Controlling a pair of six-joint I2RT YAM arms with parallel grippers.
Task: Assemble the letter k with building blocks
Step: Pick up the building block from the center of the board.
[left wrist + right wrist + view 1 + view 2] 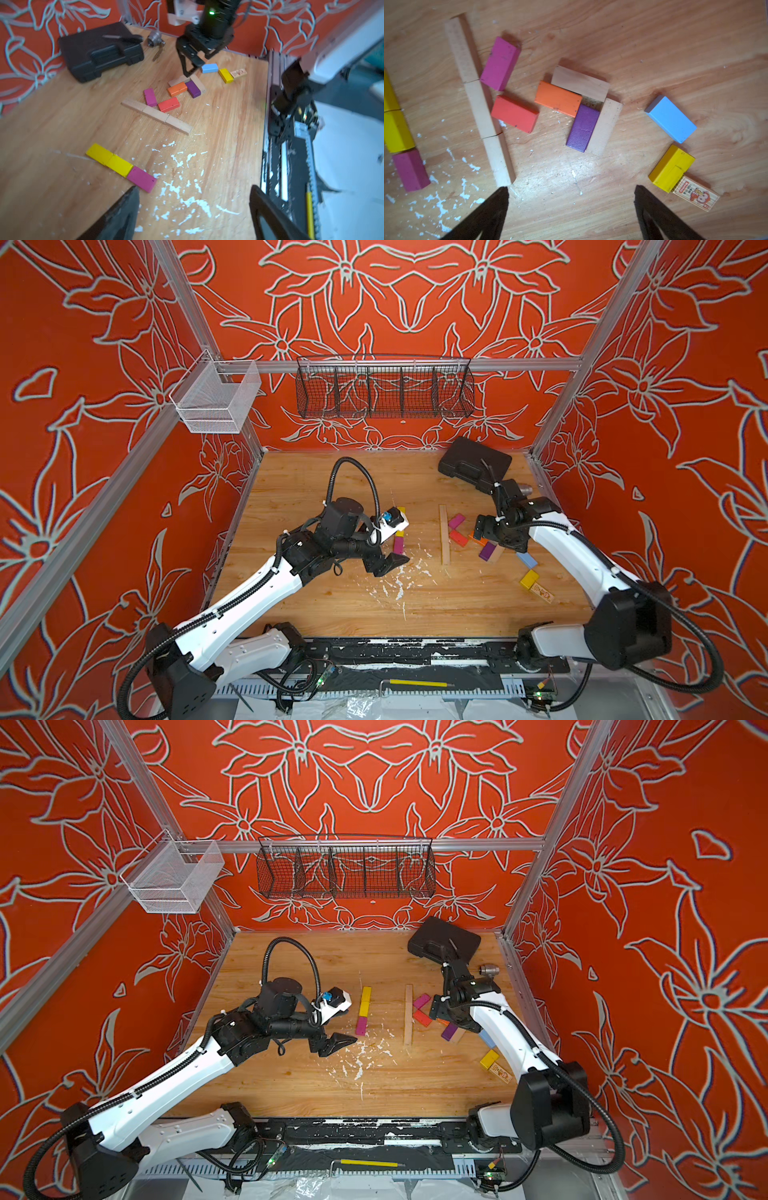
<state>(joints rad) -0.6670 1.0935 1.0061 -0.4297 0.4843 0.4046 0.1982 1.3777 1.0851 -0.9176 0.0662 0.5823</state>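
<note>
Judging by how the building blocks (423,1018) lie, we take the letter to be nearly or wholly formed. Three plain wood blocks (478,104) lie end to end as a stem near the middle of the tabletop (332,605). The magenta block (499,63) slants off the stem's farther half and the red block (515,113) off its nearer half, each with a corner touching the stem around its middle.

Toward the left arm, apart from that figure, a second straight row (119,166) of two yellow pieces and a magenta one lies end to end with no arms. We cannot tell whether it is another stem or a leftover.

What remains, in our view, is at most trimming the angle of the two arms, or giving that row arms of its own from the loose pieces. Those are the orange block (558,98), the purple block (583,126) and two spare plain blocks (580,83) touching in a cluster. Nearer the right arm lie the light blue block (670,118), a yellow block (671,168) and the printed block (695,194).

The left pincer (194,188) hangs well above the tabletop near the magenta end of the row, jaws spread wide with nothing between them. The right pincer (571,187) hovers over the orange and purple cluster, likewise spread and empty.

The printed block carries a red tag that seems to read "Monkey" beside a cartoon monkey; its finer lines are too small for us to read. We find no legible mark on the black case (473,466).
</note>
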